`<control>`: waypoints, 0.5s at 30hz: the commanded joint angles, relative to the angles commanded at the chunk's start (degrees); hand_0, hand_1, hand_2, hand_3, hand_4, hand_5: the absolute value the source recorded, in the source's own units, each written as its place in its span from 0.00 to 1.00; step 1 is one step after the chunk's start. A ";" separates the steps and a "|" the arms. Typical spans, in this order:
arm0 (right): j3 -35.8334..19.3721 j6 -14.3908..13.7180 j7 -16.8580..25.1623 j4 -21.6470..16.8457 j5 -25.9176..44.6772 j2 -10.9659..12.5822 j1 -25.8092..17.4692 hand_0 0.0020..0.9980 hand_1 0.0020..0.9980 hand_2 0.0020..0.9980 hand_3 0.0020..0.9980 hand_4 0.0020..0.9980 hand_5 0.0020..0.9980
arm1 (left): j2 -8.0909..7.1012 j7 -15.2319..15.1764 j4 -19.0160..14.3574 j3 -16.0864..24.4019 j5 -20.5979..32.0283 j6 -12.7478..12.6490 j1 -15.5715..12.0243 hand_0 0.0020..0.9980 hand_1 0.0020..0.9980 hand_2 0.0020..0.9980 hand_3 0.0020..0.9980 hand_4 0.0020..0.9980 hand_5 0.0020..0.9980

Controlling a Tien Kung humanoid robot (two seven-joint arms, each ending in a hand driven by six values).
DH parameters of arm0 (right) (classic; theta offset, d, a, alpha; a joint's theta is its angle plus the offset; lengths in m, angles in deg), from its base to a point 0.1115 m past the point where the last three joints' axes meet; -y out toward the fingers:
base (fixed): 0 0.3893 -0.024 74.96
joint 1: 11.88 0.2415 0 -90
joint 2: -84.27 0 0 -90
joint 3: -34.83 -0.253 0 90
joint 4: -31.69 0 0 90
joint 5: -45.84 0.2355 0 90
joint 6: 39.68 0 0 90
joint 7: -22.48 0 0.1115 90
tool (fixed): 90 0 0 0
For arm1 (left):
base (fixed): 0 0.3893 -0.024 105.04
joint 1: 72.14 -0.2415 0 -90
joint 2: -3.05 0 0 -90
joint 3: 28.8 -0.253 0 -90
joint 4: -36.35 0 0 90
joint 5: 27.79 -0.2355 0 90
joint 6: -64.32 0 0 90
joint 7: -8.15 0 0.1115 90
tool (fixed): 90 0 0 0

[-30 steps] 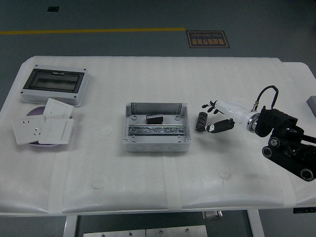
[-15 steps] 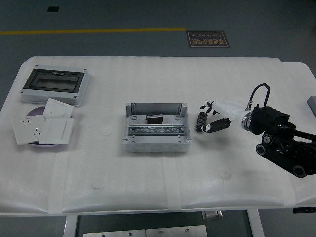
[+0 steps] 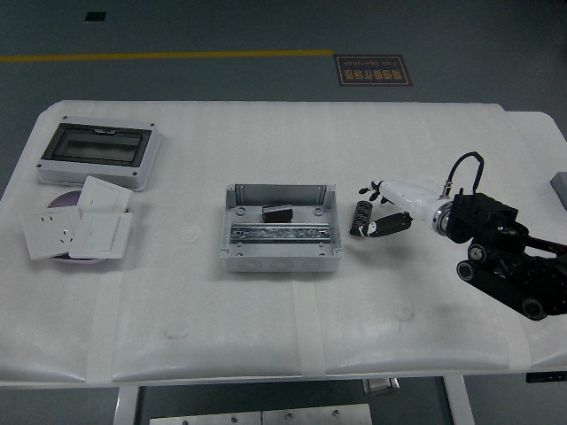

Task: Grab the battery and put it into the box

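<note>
One arm is in view, the right, entering from four o'clock and reaching toward the middle of the white desk (image 3: 266, 336). Its hand (image 3: 383, 211) has its fingers spread around a small black ribbed battery (image 3: 360, 219), which rests on the desk just at the fingertips; whether they actually press on it cannot be told. The battery lies at three o'clock from the open grey box (image 3: 282, 228), just beside its right wall and outside it. Inside the box sits a small dark block (image 3: 278, 212). At ten o'clock stands a grey enclosure with a dark window (image 3: 97, 152), with white wall sockets (image 3: 78, 228) stacked below it.
</note>
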 joint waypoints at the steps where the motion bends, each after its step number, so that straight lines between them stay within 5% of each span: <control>1: 0.07 -0.10 0.03 -0.03 -0.01 0.00 -0.05 0.78 0.71 0.77 0.87 0.99 0.64 | 0.00 0.02 0.00 0.05 -0.05 0.01 -0.01 0.68 0.68 0.60 0.67 0.64 0.29; 6: 0.53 -0.43 0.02 -0.13 -0.14 -0.03 -0.39 0.78 0.71 0.77 0.87 0.99 0.64 | -0.07 -0.01 0.00 0.11 -0.08 0.00 -0.01 0.68 0.68 0.60 0.67 0.64 0.29; 7: 0.59 -0.46 0.01 -0.12 -0.19 -0.04 -0.47 0.76 0.69 0.73 0.84 0.84 0.45 | -0.08 -0.04 0.00 -0.01 0.04 0.01 0.00 0.68 0.68 0.60 0.67 0.65 0.29; 15: 0.58 -1.16 0.35 -0.07 -0.39 0.08 -0.99 0.75 0.68 0.70 0.81 0.79 0.37 | -0.08 -0.30 0.00 -0.50 0.60 -0.06 0.03 0.68 0.68 0.60 0.66 0.65 0.29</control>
